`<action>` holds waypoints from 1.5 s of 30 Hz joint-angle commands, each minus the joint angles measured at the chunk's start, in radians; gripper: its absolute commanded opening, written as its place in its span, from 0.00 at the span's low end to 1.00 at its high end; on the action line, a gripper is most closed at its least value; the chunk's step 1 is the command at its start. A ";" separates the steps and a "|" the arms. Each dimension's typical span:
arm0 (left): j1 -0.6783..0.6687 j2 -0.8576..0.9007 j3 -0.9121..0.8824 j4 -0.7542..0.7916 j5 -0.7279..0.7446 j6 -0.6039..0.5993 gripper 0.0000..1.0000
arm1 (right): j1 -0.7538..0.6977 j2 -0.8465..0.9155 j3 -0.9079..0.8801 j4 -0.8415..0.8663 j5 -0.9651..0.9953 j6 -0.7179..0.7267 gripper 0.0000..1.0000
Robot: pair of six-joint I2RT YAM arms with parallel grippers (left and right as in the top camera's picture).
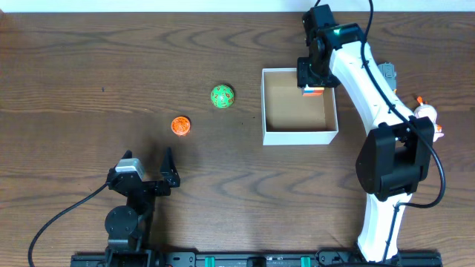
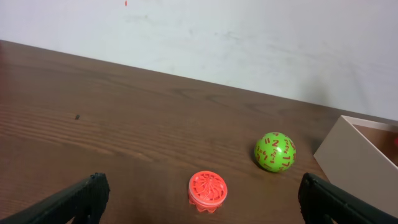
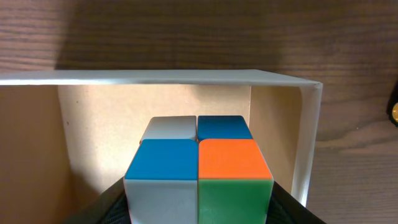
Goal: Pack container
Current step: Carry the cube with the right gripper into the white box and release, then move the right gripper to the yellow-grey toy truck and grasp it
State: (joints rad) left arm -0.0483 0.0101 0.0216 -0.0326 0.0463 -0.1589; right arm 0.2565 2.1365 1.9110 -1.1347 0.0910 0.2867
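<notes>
The right tool [image 3: 199, 208] is clenched on a puzzle cube [image 3: 199, 168], one dark finger against each side of it. The cube's top shows blue, orange and grey squares, and its near face shows grey and green. In the wrist view a strip of tan floor separates the cube from the far wall and from the right wall of the container [image 3: 155, 77]. The cube does not rest on the floor but hangs above it.

From overhead, the cube hangs in the container's far right corner, under the right arm. The rest of the tan floor lies open toward the left and near walls. The container [image 1: 300, 136] stands on the desk [image 1: 74, 74], right of centre, its thin white edges square to the desk's far edge.

The left tool [image 2: 202, 186] is released, its fingers [image 2: 74, 199] spread wide and raised over the near left part of the desk. Ahead of it, apart from both fingers, lies an orange disc [image 2: 207, 191]. A green ball [image 2: 274, 151] with red numbers rests farther on and to the right, near the container's left wall but not touching it. Bare wood stretches between the disc, the ball and the container.
</notes>
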 commanded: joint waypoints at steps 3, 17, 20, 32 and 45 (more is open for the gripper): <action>0.003 -0.006 -0.018 -0.037 -0.012 0.009 0.98 | -0.005 -0.002 -0.065 0.013 0.018 -0.014 0.41; 0.003 -0.006 -0.018 -0.037 -0.012 0.009 0.98 | -0.011 -0.002 -0.139 0.084 0.014 -0.014 0.52; 0.003 -0.006 -0.018 -0.037 -0.012 0.009 0.98 | -0.011 -0.002 -0.139 0.089 0.014 -0.014 0.59; 0.003 -0.006 -0.018 -0.037 -0.012 0.009 0.98 | -0.014 -0.003 -0.114 0.106 0.013 -0.034 0.70; 0.003 -0.006 -0.018 -0.037 -0.012 0.009 0.98 | -0.019 -0.003 0.407 -0.214 -0.040 -0.220 0.99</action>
State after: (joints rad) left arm -0.0483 0.0101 0.0216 -0.0326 0.0463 -0.1589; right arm 0.2493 2.1376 2.2097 -1.3148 0.0616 0.1806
